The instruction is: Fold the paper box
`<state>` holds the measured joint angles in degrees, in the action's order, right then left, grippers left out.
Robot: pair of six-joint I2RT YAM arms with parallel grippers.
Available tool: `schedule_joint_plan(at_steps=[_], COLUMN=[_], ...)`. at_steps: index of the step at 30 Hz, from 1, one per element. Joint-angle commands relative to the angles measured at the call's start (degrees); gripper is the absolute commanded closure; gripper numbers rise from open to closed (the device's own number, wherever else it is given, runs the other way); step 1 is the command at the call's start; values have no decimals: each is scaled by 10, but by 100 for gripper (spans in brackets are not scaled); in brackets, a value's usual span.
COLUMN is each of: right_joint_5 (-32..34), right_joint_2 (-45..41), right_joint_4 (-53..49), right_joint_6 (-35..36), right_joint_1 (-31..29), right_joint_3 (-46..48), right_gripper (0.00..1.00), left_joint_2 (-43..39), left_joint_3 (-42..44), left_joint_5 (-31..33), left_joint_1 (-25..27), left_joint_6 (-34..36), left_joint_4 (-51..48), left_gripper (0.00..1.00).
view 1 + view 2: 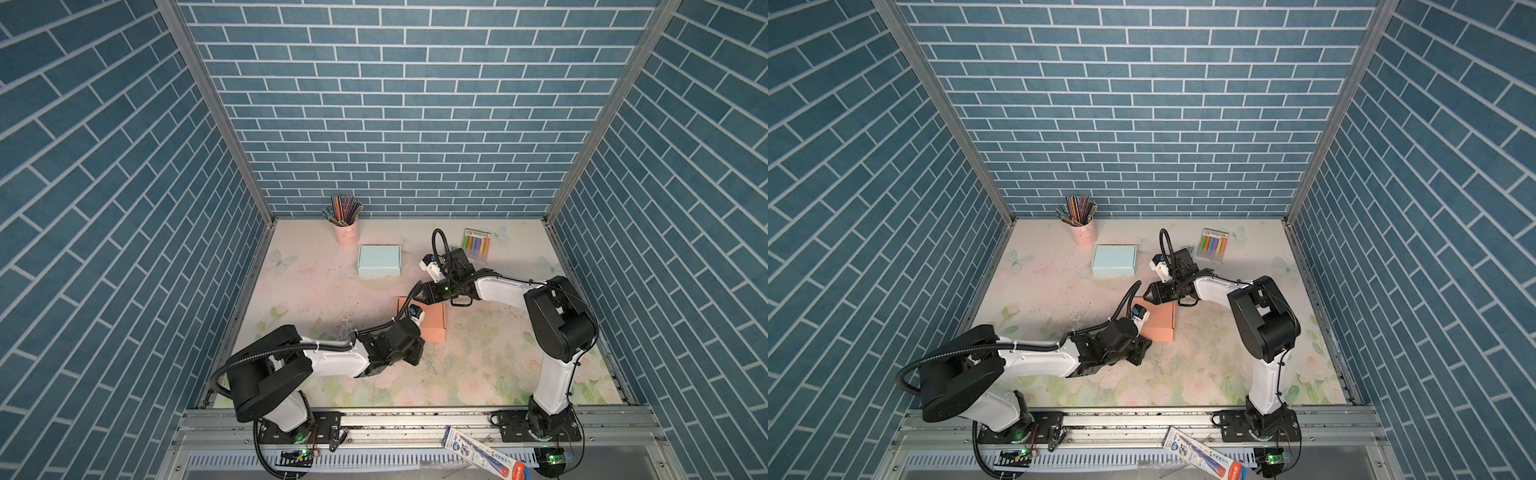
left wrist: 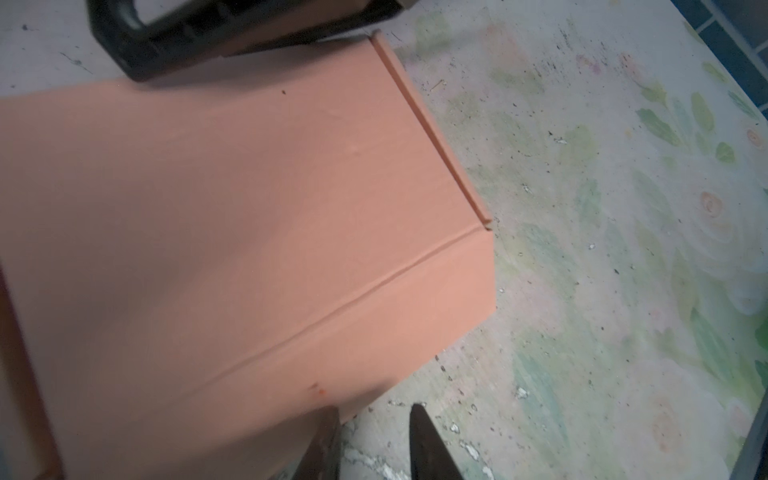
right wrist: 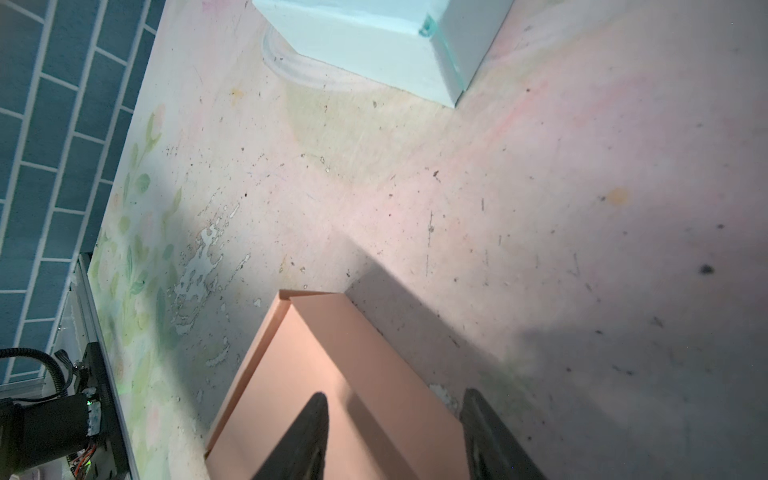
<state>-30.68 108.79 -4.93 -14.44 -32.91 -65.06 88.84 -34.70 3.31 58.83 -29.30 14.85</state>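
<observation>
Paper box (image 3: 316, 353): salmon, lying flat on the surface.
Right gripper (image 3: 394, 395): dark jaws apart, straddling the box's long edge.
Pale blue box (image 3: 374, 50): farther off, apart.
Surface (image 3: 540, 208): floral, scuffed.

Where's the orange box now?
In both top views the orange box lies near the middle of the table, between the left gripper and the right gripper, in front of the light blue box.

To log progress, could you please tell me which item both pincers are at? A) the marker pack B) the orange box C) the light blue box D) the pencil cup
B: the wrist views show the orange box at the tips of the left pincer and the right pincer.
</observation>
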Motion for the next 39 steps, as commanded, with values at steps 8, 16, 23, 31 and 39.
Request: schedule_joint_plan(at_steps=[8, 16, 23, 31, 39], right_joint_5=[-45, -67, -81, -103, -58], right_joint_2=[5, 12, 16, 18, -10], right_joint_4=[22, 38, 56, 85, 68], right_joint_6=[16, 9, -3, -19, -21], right_joint_1=[0, -11, -30, -46, -39], right_joint_3=[54, 68, 81, 105, 94], right_gripper=[52, 53, 54, 55, 54], left_joint_2=[34, 56, 67, 74, 60], left_joint_3=[-19, -30, -34, -37, -11], left_joint_5=[-15, 0, 41, 62, 41], left_joint_1=[-32, -41, -41, -45, -41], left_joint_6=[17, 30, 46, 42, 33], left_joint_4=[14, 19, 23, 36, 41], left_gripper=[72, 73, 71, 69, 69])
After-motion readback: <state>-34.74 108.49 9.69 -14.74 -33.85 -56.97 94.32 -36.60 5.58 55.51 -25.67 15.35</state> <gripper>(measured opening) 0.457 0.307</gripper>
